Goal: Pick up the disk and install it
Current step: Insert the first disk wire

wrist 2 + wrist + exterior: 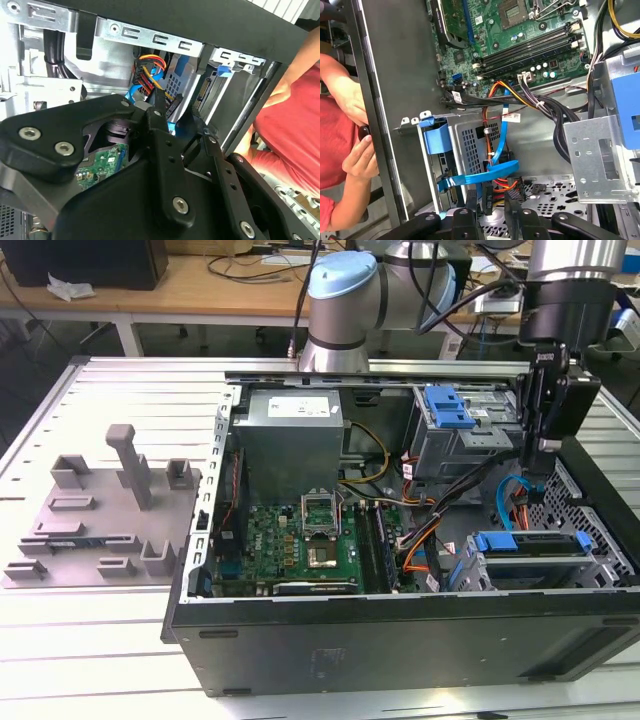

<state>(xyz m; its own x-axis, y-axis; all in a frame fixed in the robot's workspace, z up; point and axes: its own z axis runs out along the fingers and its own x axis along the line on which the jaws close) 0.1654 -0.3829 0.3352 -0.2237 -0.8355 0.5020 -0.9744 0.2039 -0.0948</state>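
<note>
The disk (529, 543) lies flat in the drive bay at the front corner of the open computer case (400, 625), on the exterior view's right; its blue rails show along its edges. My gripper (538, 475) hangs just above and behind that bay, pointing down into the case. In both wrist views its fingers (470, 202) stand apart with nothing gripped; blue and orange cables (495, 172) lie beyond the gap. The gripper (491, 200) (177, 112) hovers over the perforated case floor beside the bay's blue tab (437, 137).
A grey cage with a blue tab (448, 408) and a grey power supply box (292, 435) sit at the case's back. The motherboard (300, 540) fills the middle. A grey fixture plate (100, 510) lies outside. A person's hand (355, 150) rests at the case wall.
</note>
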